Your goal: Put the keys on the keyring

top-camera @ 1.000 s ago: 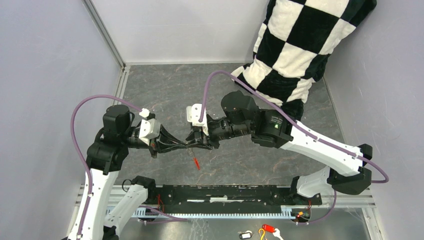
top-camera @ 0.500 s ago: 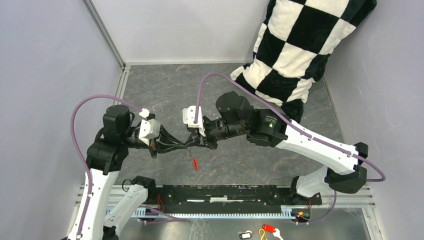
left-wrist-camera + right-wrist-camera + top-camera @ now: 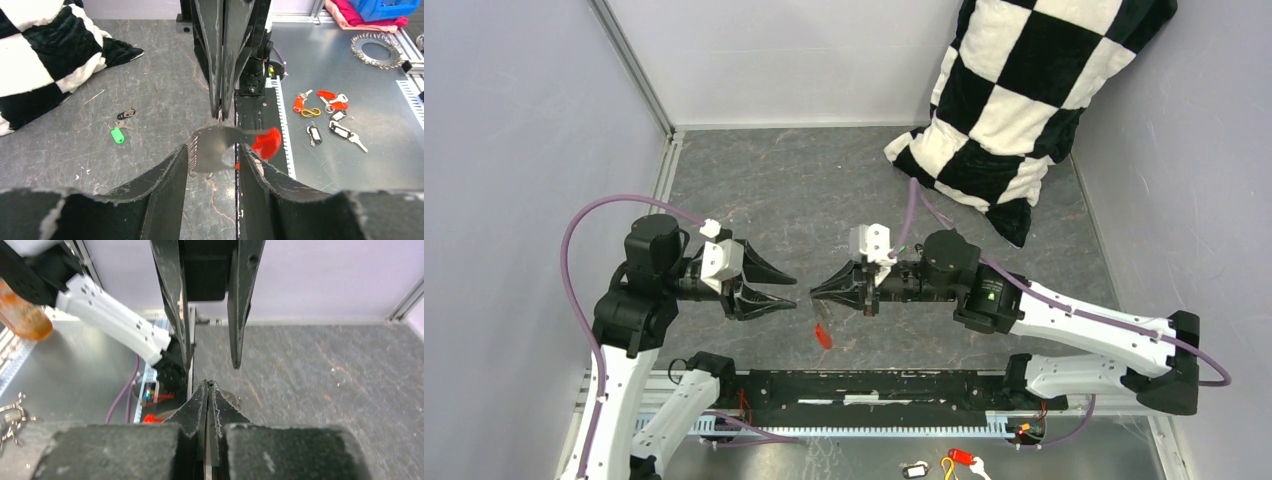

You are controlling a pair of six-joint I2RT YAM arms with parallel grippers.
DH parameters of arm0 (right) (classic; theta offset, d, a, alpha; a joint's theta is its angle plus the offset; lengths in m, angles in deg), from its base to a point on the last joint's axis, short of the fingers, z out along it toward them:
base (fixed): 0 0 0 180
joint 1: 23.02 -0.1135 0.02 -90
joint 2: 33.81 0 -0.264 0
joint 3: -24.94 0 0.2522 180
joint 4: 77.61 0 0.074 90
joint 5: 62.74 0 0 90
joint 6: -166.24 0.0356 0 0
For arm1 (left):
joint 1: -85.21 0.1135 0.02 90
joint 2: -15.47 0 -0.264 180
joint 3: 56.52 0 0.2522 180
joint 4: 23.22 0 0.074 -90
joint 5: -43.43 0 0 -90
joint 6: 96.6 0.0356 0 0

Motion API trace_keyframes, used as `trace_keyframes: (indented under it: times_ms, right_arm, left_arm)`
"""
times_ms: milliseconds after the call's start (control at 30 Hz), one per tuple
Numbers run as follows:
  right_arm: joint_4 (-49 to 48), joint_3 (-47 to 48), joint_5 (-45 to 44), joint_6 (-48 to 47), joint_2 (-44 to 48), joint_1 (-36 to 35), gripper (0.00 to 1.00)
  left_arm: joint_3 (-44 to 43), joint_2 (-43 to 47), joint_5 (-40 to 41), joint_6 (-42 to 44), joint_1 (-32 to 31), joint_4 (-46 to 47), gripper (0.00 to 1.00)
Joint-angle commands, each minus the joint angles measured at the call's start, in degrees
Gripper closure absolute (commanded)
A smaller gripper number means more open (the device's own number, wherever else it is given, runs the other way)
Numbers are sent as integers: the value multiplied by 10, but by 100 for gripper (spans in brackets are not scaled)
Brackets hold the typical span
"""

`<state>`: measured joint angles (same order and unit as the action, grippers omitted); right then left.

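Nearest the arm bases, a red tag with a yellow loop (image 3: 961, 458) is lying on the metal ledge (image 3: 844, 450), outside the work. Just beyond, the red key (image 3: 823, 336) is dangling under the right end effector (image 3: 814, 295). Its jaws are pressing fully together on a thin wire loop, which I am taking to be the keyring (image 3: 220, 117). Gripping at the very tips is leaving the key free underneath. The key is showing blurred, its long axis running across the left wrist view, toothed grey blade to the left and red head to the right, toward the bases. Facing it tip to tip, the left end effector (image 3: 796, 291) is standing partly open and holding nothing, probably placed to take the loop. Farther out, the green key (image 3: 117, 135) and the dark key (image 3: 126, 114) are lying loose on the tabletop (image 3: 804, 190), not yet threaded, with the chequered cushion (image 3: 1024, 90) sitting at the back
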<state>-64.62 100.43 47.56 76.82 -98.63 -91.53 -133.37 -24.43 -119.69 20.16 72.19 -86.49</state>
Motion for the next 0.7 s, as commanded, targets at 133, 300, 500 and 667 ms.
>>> trace_keyframes:
  times_ms: [133,300,500,667]
  right_arm:
    - [-305,-78,-20,99,39,1,100]
    - [-376,-100,-17,133,21,2,99]
    - [-432,-108,-6,171,-6,1,100]
    - [-436,-101,38,187,-18,2,100]
  left_arm:
    - [27,14,-2,-81,-3,84,55]
    - [46,21,-14,-219,-3,225,58]
    - [50,32,-20,-263,-3,249,61]
    - [58,43,-22,-263,-3,250,67]
